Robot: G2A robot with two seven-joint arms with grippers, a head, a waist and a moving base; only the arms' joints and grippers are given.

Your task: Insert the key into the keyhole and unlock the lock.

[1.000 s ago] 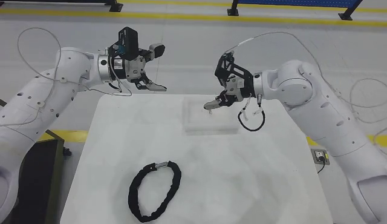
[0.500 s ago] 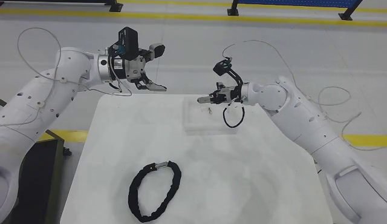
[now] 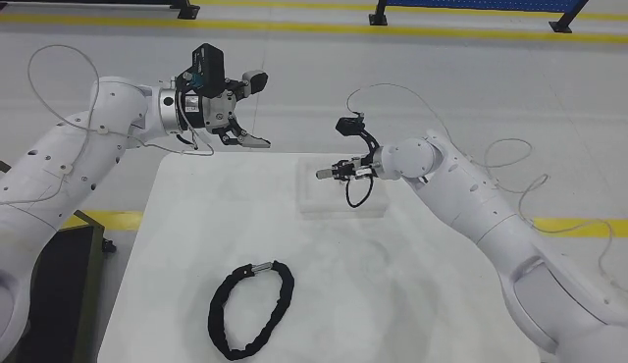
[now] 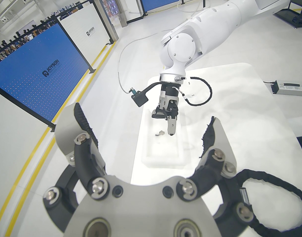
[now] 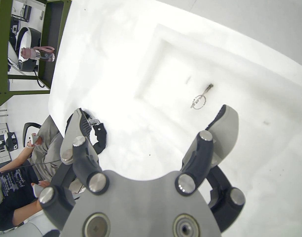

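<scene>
Going for the key is the step in hand by the look of it, w/ nothing grasped yet, so the task is at its very start. The right end effector (image 5: 152, 114) hangs well above the shallow white tray (image 3: 314, 206) at the far middle of the table (image 3: 412, 285), fingers spread apart & empty. The key (image 5: 206, 89) lies flat on the tray floor well below the fingertips, not between the two; neither tip touches it. The left end effector (image 3: 257, 110) hovers above the far left edge of the table, fingers wide apart, holding nothing. The lock (image 3: 214, 316), a black sleeved loop, lies near the front of the table, well apart from tray & both arms; keyhole too small to make out. Next move prob. calls for shifting the right end effector so the key sits between the fingers, then lowering & closing on the head end, leaving the blade free to go in. Thin flat metal on a flat floor, so the pinch could slip or skate it sideways. After that, carry it over to the lock; the left arm likely needed to steady the lock for insertion & the turn.
</scene>
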